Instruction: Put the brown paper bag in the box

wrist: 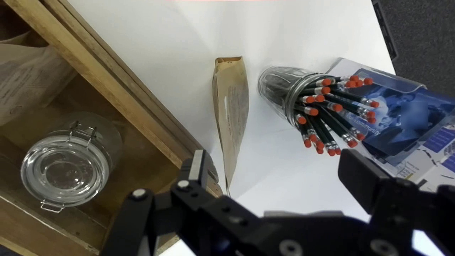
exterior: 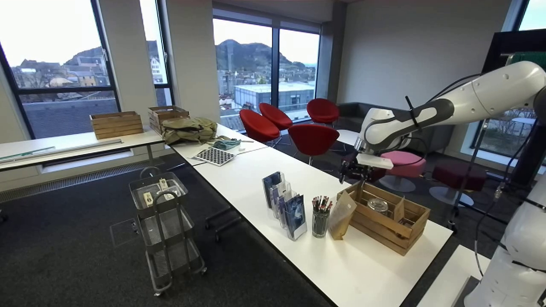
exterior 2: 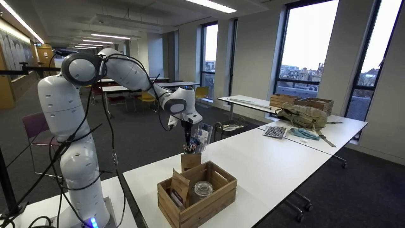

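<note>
Brown and ungripped, the paper bag is being left beside the box, in from the edges of the tabletop, gripper spread, placing apparently undone.

A low rectangular brown wooden crate on the long white counter, round clear glass jar and flat brown paper pouch inside it! Left of the crate in an exterior view: rectangular tan-brown paper bag just beside, round clear glass pencil pot next, clear plastic leaflet stands beyond.
</note>
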